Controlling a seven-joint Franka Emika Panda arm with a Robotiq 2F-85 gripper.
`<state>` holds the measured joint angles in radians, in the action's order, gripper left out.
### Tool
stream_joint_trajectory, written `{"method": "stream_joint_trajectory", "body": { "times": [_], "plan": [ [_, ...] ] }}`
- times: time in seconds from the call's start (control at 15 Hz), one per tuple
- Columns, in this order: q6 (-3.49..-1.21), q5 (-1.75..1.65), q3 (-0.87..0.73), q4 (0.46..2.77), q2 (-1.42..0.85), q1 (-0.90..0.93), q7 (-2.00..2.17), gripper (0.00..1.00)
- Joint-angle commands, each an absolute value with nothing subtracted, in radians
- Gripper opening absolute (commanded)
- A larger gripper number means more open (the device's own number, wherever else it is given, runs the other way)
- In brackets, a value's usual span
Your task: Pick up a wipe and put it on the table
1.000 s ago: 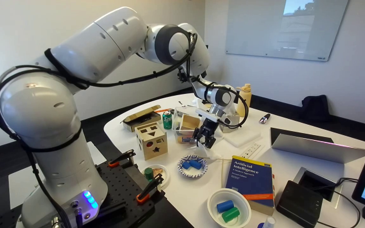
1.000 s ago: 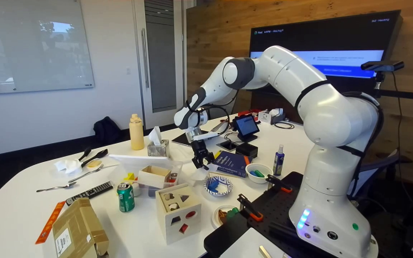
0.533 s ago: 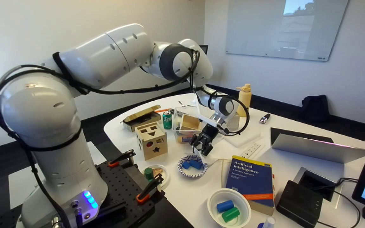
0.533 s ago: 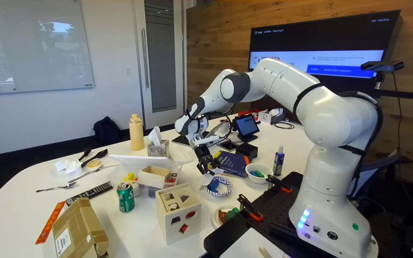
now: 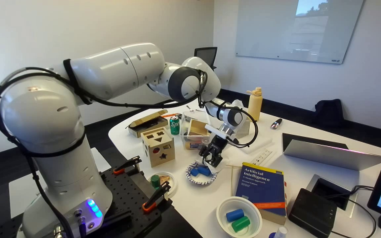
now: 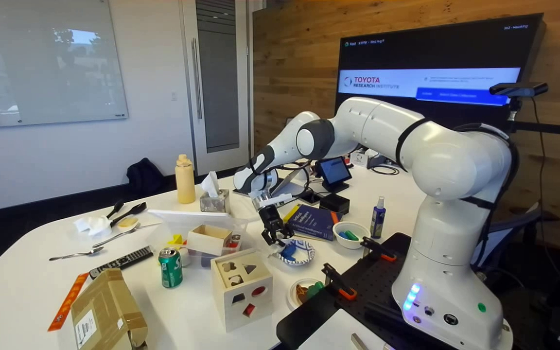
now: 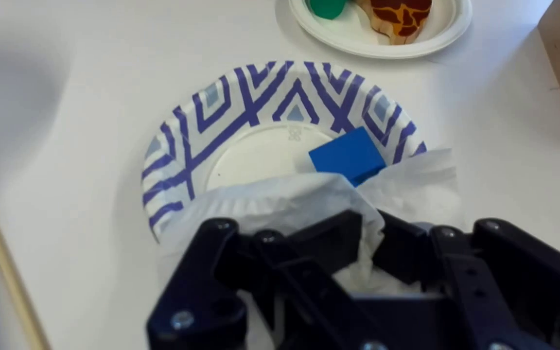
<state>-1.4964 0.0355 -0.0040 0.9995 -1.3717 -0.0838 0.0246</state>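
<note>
Your gripper (image 7: pixel 370 243) has its fingertips together on the wipe (image 7: pixel 285 199), with a fold of the sheet pinched between them. The wipe spreads out on both sides of that pinch. In the wrist view it covers part of the patterned bowl (image 7: pixel 187 165); you cannot tell whether it touches the bowl or the table (image 5: pixel 193 205).

In an exterior view, your gripper hangs tilted, low over the far rim of that bowl, where two blue blocks (image 5: pixel 204 171) lie. To the bowl's left, on the table, stands the wooden shape box (image 5: pixel 159 148); to its right lies the blue textbook (image 5: pixel 260 188). Nearer and to the right, you have the white bowl (image 5: pixel 223 208) with a blue and a green cylinder in it. Farther back, the green can (image 5: pixel 174 125) stands upright, and the cream bottle (image 5: pixel 255 107) stands at the far side.
</note>
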Motion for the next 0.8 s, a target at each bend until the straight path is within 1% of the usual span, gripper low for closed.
{"method": "stream_joint_trajectory", "body": {
  "times": [0.0,0.27,0.73],
  "plan": [
    [-1.421,0.048,0.001,0.881,-1.403,-0.067,0.040,0.00],
    [-1.385,0.048,0.005,0.813,-1.409,-0.056,0.047,0.00],
    [-1.416,0.032,0.005,0.728,-1.455,-0.044,0.040,0.00]
  ]
}}
